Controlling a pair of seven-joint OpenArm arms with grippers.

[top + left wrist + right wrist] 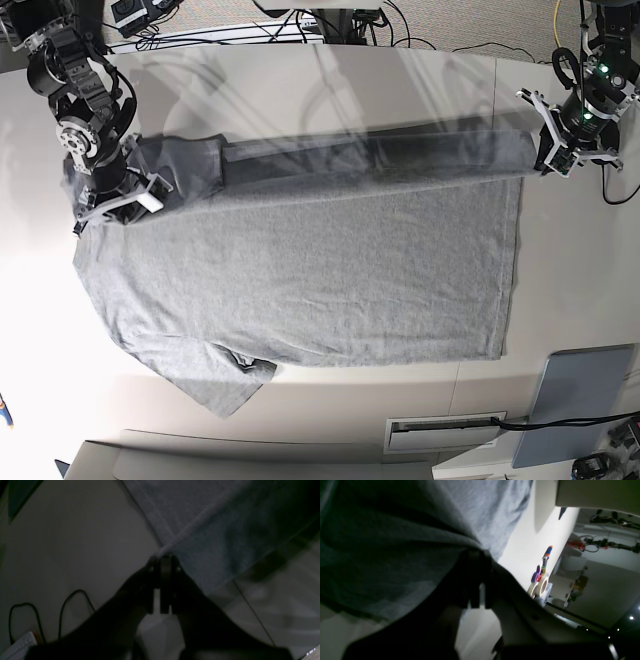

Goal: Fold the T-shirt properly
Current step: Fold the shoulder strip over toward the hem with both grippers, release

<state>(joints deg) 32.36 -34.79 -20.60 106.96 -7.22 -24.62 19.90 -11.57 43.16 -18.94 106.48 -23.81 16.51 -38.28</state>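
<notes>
The base view looks straight down from high above, taking in the whole tabletop (300,420), the spread T-shirt (300,270) and both arms at opposite ends of it. The left wrist view sits just behind the left end effector (165,557) and looks along its dark fingers from very close, with grey cloth filling the upper right and bare tabletop to the left. The right wrist view rides just behind the right end effector (475,555), equally close and tilted, so the room beyond appears slanted. All three views share the T-shirt; each wrist view shows one edge region that the base view sees whole.
</notes>
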